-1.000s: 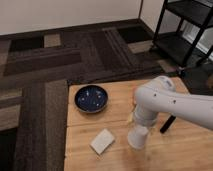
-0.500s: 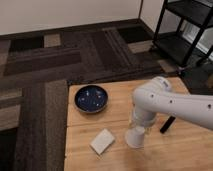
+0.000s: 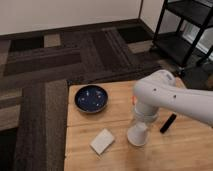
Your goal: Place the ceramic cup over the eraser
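The white ceramic cup [image 3: 137, 137] stands on the wooden table [image 3: 190, 150], near its middle front. My white arm reaches in from the right and bends down over it. The gripper [image 3: 139, 123] is shut well above the cup's top. The eraser [image 3: 168, 123], a slim black bar, lies slanted on the table just to the right of the cup, a short gap away from it.
A dark blue bowl [image 3: 92, 98] sits at the table's back left. A pale grey-beige block [image 3: 102, 141] lies left of the cup near the front edge. Something orange [image 3: 133, 99] peeks out behind the arm. A black shelf rack [image 3: 185, 30] stands on the patterned carpet beyond.
The gripper has risen a little higher above the cup's top and closed there. The cup, eraser, bowl and block have stayed where they were.
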